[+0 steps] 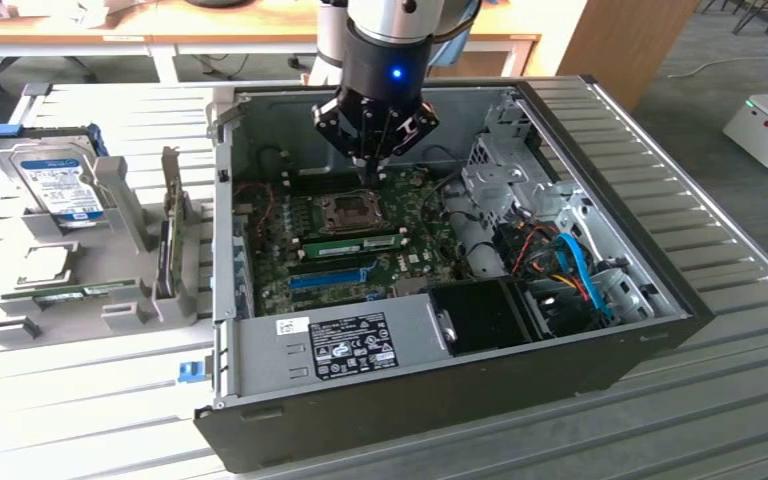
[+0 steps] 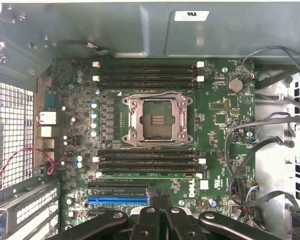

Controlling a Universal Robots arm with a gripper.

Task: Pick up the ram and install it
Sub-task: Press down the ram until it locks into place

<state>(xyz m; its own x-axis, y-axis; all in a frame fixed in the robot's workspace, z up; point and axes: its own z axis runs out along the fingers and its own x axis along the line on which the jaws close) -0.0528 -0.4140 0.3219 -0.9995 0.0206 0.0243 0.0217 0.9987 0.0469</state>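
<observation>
Over the open case (image 1: pixel 598 330), we find the gripper (image 1: pixel 372 172) hanging above the motherboard (image 1: pixel 357 240), close to the CPU socket (image 1: pixel 352 212). Its fingers are clenched together and, as far as we can see, carry nothing. The ram (image 2: pixel 147 175) shows in the wrist view as a green stick standing on edge in the slot nearest the blue slot (image 2: pixel 117 201), within the bank of memory slots on that side of the socket; in the exterior view the same stick (image 1: pixel 361 243) lies just past the socket, toward the camera. White latches sit at both its ends, and we judge it seated or nearly so, though we cannot confirm full engagement from these views. The stick's long axis runs parallel to the empty black slots (image 2: pixel 147 77) on the far side of the socket and parallel to the blue slot. From the gripper the ram lies a short way off across the board, toward the blue slot, with the fingers near its mid-length and not touching it. Beside the case, on the exterior view's left, a grey holder (image 1: pixel 77 280) carries a hard drive (image 1: pixel 57 180) and a card (image 1: pixel 167 235); these stand well apart from the gripper.
</observation>
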